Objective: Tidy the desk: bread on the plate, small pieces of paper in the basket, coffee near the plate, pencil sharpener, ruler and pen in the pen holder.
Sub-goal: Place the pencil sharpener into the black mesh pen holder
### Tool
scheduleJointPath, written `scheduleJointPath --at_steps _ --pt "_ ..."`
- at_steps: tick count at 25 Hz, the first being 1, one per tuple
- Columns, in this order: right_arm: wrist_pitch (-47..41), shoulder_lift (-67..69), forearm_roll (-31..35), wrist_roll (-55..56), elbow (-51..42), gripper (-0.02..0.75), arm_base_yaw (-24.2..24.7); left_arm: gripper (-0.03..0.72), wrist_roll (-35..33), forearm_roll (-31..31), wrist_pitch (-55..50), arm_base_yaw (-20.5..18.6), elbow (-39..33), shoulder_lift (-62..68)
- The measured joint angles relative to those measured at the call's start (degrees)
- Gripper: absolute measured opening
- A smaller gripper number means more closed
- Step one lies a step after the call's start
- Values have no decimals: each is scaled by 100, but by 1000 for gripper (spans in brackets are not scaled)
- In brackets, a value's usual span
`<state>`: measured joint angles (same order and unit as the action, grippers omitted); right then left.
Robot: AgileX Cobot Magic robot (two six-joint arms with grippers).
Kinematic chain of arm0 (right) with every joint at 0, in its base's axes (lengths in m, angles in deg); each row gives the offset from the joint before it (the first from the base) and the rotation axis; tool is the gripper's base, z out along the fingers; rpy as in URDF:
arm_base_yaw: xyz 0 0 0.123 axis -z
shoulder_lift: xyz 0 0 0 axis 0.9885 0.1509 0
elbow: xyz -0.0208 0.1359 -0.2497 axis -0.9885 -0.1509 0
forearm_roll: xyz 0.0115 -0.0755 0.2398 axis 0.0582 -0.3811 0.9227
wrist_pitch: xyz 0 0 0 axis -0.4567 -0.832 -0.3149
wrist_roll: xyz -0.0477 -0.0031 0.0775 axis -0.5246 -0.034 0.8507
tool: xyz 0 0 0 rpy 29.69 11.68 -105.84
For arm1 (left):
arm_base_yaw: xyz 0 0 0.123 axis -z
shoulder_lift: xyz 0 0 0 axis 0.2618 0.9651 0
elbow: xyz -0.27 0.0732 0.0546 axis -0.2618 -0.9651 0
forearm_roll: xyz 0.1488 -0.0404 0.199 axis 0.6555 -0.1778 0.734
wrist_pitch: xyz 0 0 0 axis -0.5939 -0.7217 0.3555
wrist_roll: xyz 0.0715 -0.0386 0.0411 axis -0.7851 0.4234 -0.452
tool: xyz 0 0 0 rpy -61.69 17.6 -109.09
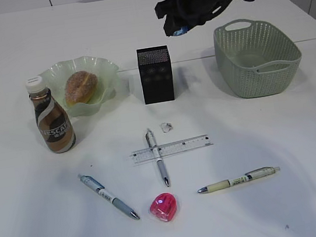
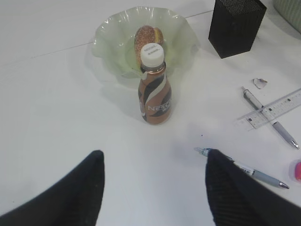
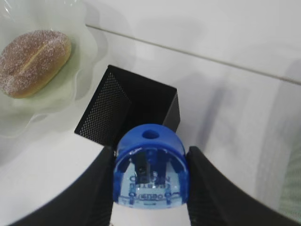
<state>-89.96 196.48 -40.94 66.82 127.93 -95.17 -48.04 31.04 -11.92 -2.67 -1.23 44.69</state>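
Your right gripper (image 3: 150,188) is clenched on a blue pencil sharpener (image 3: 150,168), held in the air above the pen holder (image 1: 156,74), which stands upright at the middle of the desk (image 1: 36,218). Your left gripper (image 2: 153,188) hangs released and empty over the near left of the desk, its two dark fingers (image 2: 87,188) spread apart, facing the coffee (image 1: 51,114). The bottle stands upright just beside the plate (image 1: 102,64), where the bread (image 1: 80,86) lies. The basket (image 1: 257,56) sits at the right, well apart from the pen holder. In front of the pen holder you see a small piece of paper (image 1: 167,126), then the ruler (image 1: 180,147) lying flat across a pen (image 1: 158,165). Two further pens (image 1: 108,196) lie left and right, with a pink pencil sharpener (image 1: 164,206) between them
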Motion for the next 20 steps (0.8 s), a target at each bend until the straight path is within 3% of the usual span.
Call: scheduleJointPath --at_steps 9,13,20 --pt "917 259 189 -836 0 335 -47 474 0 53 0 0 0 0" --pt "1714 497 237 -1119 0 335 -263 474 0 125 0 0 0 0" --pt "1946 796 260 -1140 0 335 -332 474 0 184 0 0 0 0"
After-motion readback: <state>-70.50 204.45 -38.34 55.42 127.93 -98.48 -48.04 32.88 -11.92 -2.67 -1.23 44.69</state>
